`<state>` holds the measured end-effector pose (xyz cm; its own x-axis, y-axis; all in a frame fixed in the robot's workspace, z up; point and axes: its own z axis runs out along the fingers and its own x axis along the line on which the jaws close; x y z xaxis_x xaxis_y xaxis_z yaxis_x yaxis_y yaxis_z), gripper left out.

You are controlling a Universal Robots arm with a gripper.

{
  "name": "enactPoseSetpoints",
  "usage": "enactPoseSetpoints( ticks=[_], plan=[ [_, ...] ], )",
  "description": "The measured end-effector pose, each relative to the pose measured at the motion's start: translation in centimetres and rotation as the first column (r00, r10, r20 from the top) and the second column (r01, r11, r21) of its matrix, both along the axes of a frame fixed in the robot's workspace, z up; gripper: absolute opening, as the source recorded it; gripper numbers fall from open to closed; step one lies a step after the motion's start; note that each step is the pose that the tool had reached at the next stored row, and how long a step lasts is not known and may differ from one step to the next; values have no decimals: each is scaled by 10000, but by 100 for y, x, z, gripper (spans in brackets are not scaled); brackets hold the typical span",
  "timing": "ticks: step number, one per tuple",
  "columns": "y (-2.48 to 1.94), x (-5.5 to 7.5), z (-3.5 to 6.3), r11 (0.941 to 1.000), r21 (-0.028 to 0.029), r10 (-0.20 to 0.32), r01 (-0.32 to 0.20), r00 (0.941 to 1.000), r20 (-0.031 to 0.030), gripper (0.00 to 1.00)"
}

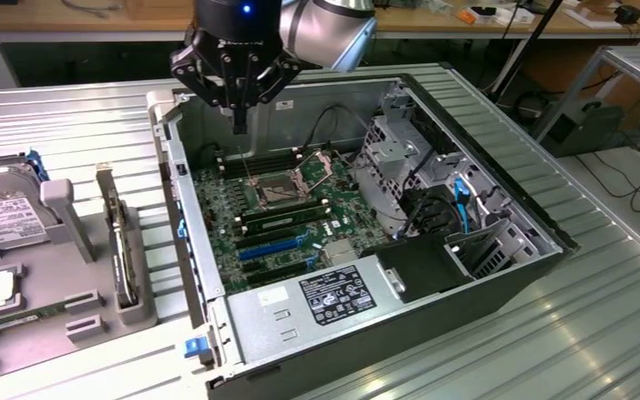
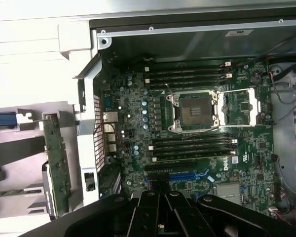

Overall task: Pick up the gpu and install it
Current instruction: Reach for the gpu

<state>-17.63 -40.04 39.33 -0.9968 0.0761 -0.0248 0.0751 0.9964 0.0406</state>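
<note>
The gpu [image 1: 122, 250] stands on edge in a grey holder [image 1: 76, 275] on the exterior view's left, outside the open computer case [image 1: 498, 217]. In the wrist view the gpu [image 2: 55, 158] shows its green board side, beside the case's rear wall. My gripper [image 1: 239, 123] hangs high over the motherboard [image 1: 287, 208], above the memory slots, well apart from the gpu. Its black fingers [image 2: 149, 207] are shut together with nothing between them. A blue expansion slot [image 2: 187, 176] lies on the board well below the fingertips.
A silver hard drive [image 1: 3, 208] with a white label and a thin green memory stick [image 1: 26, 317] sit in the same grey holder. Inside the case are the open CPU socket [image 2: 195, 111], drive cages [image 1: 409, 150], cables and the power supply [image 1: 332, 292].
</note>
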Motion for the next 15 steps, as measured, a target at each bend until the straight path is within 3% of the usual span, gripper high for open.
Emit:
enactPoseSetpoints(
  ticks=[15],
  plan=[
    [-19, -73, 0, 10000, 0, 0, 0, 10000, 0, 11]
  ],
)
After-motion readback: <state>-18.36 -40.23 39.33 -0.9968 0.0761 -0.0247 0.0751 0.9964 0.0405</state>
